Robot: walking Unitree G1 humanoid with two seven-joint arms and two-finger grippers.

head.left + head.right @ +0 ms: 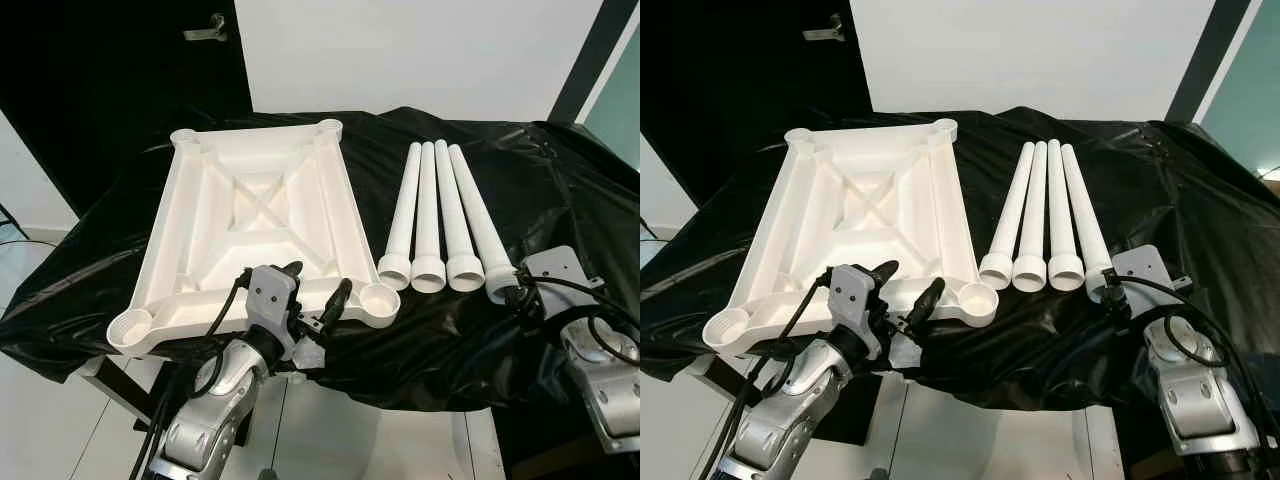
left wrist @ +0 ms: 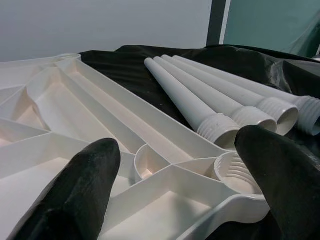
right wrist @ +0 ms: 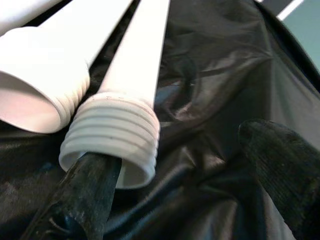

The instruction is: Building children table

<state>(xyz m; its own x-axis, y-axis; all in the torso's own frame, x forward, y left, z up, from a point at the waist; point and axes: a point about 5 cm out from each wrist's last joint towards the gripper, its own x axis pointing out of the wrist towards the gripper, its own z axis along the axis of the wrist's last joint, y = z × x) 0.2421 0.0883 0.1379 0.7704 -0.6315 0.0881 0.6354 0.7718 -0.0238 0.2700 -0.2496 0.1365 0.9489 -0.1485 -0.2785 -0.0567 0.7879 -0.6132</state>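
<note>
Four white legs (image 1: 440, 215) lay side by side on the black cloth (image 1: 520, 190) that draped the work table, their threaded open ends toward the robot, tapering away toward twelve o'clock; at their nine o'clock, just beside them, the white tabletop (image 1: 250, 225) rested upside down, ribs up, a round threaded socket (image 1: 379, 297) at each corner; the left gripper (image 1: 318, 290) hovered at the tabletop's near edge — six o'clock of the panel — with its two black fingers (image 2: 82, 187) spread wide apart and holding nothing, the near right socket between them in the left wrist view; the right gripper (image 1: 1108, 295) sat at the near end of the rightmost leg (image 3: 131, 82), at about four o'clock of the scene; one finger (image 3: 82, 192) pressed against or into the threaded mouth, the other (image 3: 285, 167) stood well apart over the cloth — jaws parted, not clamped on the leg; behind the table stood a white wall (image 1: 420, 50) and, at ten o'clock, a dark door (image 1: 110, 70)
</note>
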